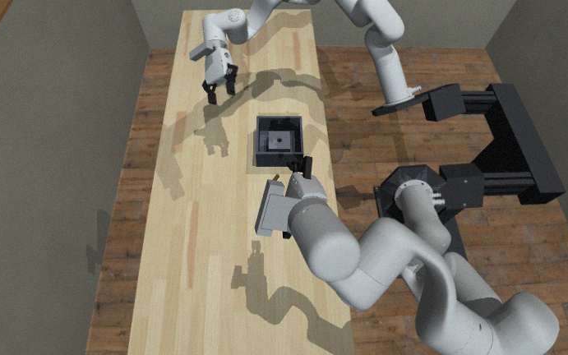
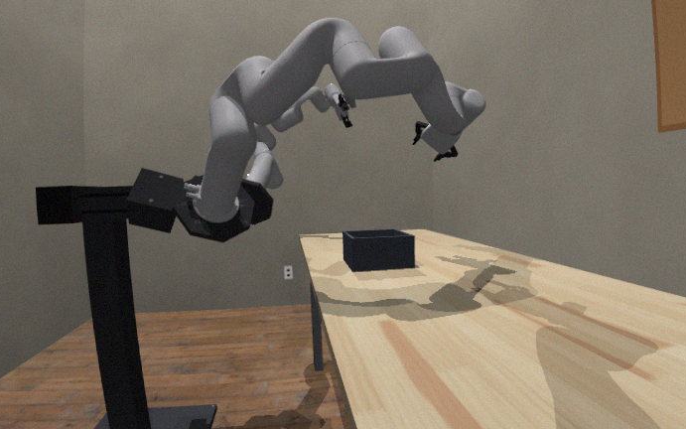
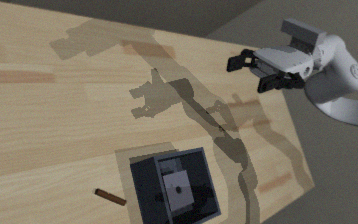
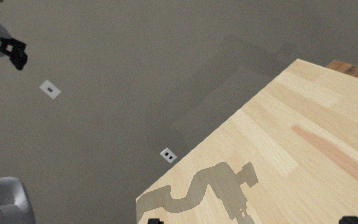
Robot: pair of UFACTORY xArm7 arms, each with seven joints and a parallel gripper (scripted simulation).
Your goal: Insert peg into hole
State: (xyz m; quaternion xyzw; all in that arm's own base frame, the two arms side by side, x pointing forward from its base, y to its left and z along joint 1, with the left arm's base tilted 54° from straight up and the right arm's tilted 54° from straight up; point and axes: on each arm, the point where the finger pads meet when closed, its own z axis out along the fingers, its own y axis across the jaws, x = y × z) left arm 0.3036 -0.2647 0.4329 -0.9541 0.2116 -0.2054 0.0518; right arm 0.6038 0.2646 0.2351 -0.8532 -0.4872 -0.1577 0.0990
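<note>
The brown peg (image 1: 275,177) (image 3: 111,197) lies flat on the table beside the box; in the top view the left gripper's camera housing partly hides it. The dark open box (image 1: 279,159) (image 2: 384,253) (image 3: 145,190) stands on the table. On its bottom is the light plate (image 1: 273,145) (image 3: 185,182) with a dark round hole (image 1: 279,140) (image 3: 178,190), and nothing is in it. My left gripper (image 1: 296,200) (image 2: 344,113) is open and empty, high above the table near the box and peg. My right gripper (image 1: 221,98) (image 2: 425,151) (image 3: 243,75) (image 4: 252,221) is open and empty, high above the table on the box's other side.
The wooden table (image 1: 206,265) (image 2: 494,367) (image 3: 40,110) (image 4: 325,120) carries the box, with shadows of both arms across it. The black robot stand (image 1: 528,145) (image 2: 115,309) is beside the table's long edge. The left arm's links reach over that edge near the box.
</note>
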